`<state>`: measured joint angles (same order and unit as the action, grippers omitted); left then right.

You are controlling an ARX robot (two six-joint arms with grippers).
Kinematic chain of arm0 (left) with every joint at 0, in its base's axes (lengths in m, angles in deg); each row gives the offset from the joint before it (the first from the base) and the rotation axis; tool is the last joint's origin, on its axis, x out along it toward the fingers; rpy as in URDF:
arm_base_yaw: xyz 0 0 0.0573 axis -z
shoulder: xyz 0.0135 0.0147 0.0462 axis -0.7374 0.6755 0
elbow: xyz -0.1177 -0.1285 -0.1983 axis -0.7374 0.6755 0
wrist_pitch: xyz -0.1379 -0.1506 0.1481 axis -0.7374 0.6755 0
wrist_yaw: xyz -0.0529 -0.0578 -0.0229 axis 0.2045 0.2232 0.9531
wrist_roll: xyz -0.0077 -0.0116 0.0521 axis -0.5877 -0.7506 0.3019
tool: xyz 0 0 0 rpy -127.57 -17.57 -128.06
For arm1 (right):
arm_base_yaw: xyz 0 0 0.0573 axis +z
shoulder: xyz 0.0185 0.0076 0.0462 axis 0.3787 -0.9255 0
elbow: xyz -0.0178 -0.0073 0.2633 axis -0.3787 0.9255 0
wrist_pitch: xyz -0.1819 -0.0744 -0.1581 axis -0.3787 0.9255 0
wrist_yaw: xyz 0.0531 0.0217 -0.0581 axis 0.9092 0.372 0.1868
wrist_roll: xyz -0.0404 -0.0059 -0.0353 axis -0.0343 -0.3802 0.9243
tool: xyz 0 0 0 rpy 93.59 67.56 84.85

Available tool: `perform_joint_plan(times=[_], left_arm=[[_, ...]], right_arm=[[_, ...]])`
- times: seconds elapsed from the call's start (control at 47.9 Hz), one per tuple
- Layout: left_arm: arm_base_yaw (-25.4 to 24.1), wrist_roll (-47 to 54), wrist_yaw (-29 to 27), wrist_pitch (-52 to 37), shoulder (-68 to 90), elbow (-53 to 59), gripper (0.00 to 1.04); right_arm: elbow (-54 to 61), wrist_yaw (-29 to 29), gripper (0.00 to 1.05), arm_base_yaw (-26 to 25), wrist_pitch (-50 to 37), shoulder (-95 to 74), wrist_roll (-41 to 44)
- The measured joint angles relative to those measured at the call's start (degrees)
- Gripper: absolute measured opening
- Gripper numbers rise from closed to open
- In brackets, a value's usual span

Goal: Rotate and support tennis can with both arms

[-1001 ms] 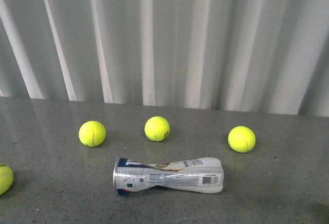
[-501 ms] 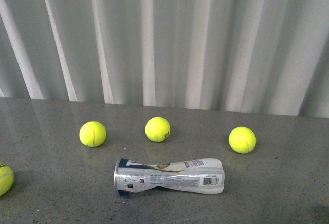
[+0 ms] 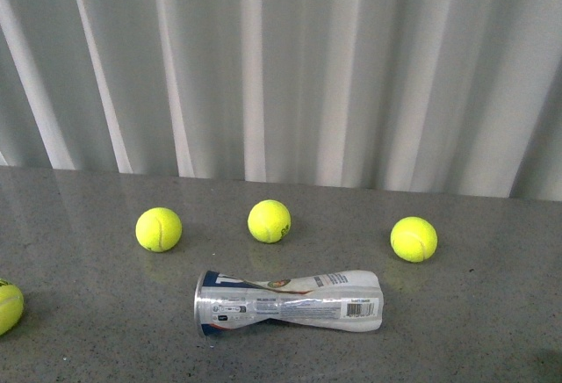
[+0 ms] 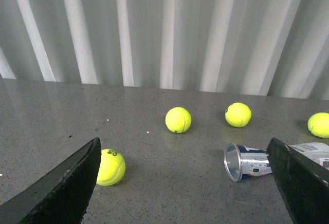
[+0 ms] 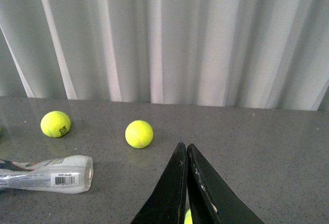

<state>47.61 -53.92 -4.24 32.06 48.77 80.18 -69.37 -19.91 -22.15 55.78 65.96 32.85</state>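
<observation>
The tennis can lies on its side on the grey table, pinched at mid-length, silvery open rim to the left, barcode end to the right. Neither arm shows in the front view. In the left wrist view my left gripper is open, its black fingers wide apart; the can's open rim lies close to the other finger, which hides part of the can. In the right wrist view my right gripper is shut and empty, and the can's barcode end lies off to one side, apart from it.
Three yellow-green tennis balls stand in a row behind the can. A fourth ball sits at the left edge. A bit of yellow-green ball shows under the right fingers. A pleated white curtain backs the table.
</observation>
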Motion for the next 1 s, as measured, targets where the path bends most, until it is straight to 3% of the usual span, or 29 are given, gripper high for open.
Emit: perform_joint_plan(times=[0.501, 0.584, 0.813, 0.918, 1.001], left_arm=[[0.0, 0.0, 0.0, 0.0, 0.0, 0.0, 0.98], [0.0, 0.0, -0.04, 0.0, 0.0, 0.0, 0.98], [0.0, 0.0, 0.02, 0.0, 0.0, 0.0, 0.98], [0.0, 0.0, 0.0, 0.0, 0.0, 0.0, 0.98], [0.0, 0.0, 0.0, 0.0, 0.0, 0.0, 0.98]], right_arm=[[-0.02, 0.0, 0.03, 0.0, 10.1, 10.19, 0.0], [-0.04, 0.09, 0.03, 0.0, 19.26, 17.38, 0.02], [-0.04, 0.07, 0.03, 0.0, 19.87, 19.56, 0.02], [-0.04, 0.09, 0.16, -0.02, 19.89, 19.61, 0.04], [-0.04, 0.09, 0.36, 0.0, 19.89, 19.61, 0.04]])
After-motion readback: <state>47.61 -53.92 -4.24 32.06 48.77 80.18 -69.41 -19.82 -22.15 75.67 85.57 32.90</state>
